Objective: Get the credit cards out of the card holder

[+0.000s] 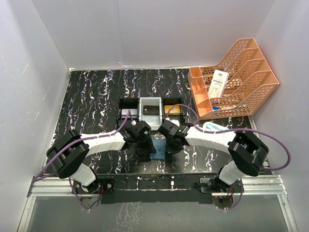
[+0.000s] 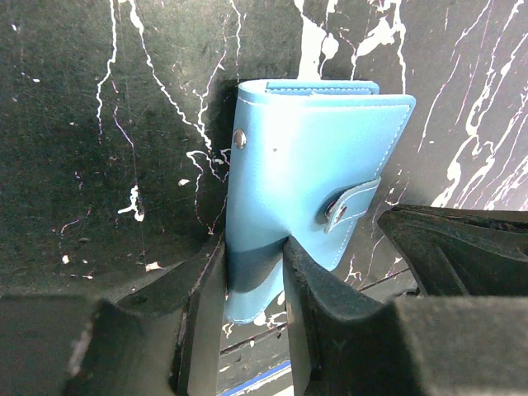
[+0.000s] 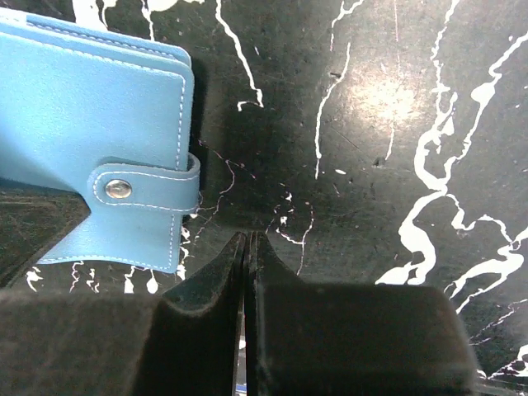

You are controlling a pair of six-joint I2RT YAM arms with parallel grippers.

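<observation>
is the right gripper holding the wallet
No, the right gripper is shut on nothing, its fingertips on the bare table beside the wallet.

**Two matching white-and-black robot arms with purple cables**

The left arm (image 1: 104, 141) and the right arm (image 1: 212, 137) look alike. Each has smooth, white, tube-shaped links joined by chunky black joint housings with squared edges. A glossy purple cable (image 1: 46, 166) runs along the left arm in a loose loop, and a second purple cable (image 1: 288, 152) arcs wide round the right arm. Each arm rises from a small black base (image 1: 89, 186).

Seen close up, the left gripper (image 2: 254, 252) and the right gripper (image 3: 247, 239) are black all over. Their fingers (image 3: 206, 289) are thick matte wedges with a faintly grainy surface, broad at the root and narrowing to blunt tips.
</observation>
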